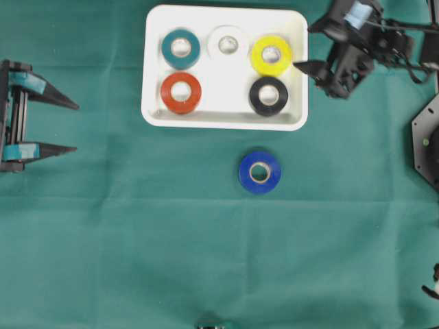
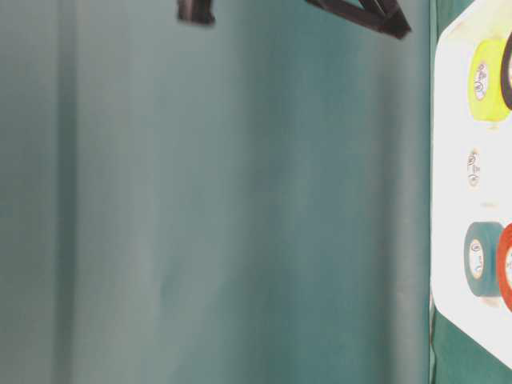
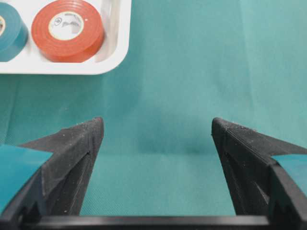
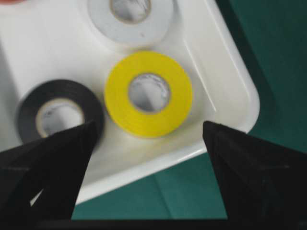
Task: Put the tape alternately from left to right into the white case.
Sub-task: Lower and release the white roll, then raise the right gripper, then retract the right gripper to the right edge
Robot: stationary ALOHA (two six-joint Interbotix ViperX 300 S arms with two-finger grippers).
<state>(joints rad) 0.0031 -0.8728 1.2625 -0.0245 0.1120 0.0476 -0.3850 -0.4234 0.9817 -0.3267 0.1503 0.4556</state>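
The white case (image 1: 223, 122) lies at the back middle of the green cloth. It holds a teal roll (image 1: 180, 49), a white roll (image 1: 228, 44), a yellow roll (image 1: 271, 55), a red roll (image 1: 181, 92) and a black roll (image 1: 268, 96). The blue roll (image 1: 260, 172) lies flat on the cloth just in front of the case. My right gripper (image 1: 302, 46) hangs open at the case's right rim (image 4: 240, 81), with the yellow roll (image 4: 180, 91) just ahead of its empty fingers. My left gripper (image 1: 76, 127) is open and empty at the far left, held well above bare cloth (image 3: 157, 122).
A green cloth covers the whole table. Dark arm hardware (image 1: 425, 140) stands at the right edge, and a small dark object (image 1: 212, 322) at the front edge. In the left wrist view the case's near corner (image 3: 120, 43), with the red roll (image 3: 67, 29), lies ahead to the left.
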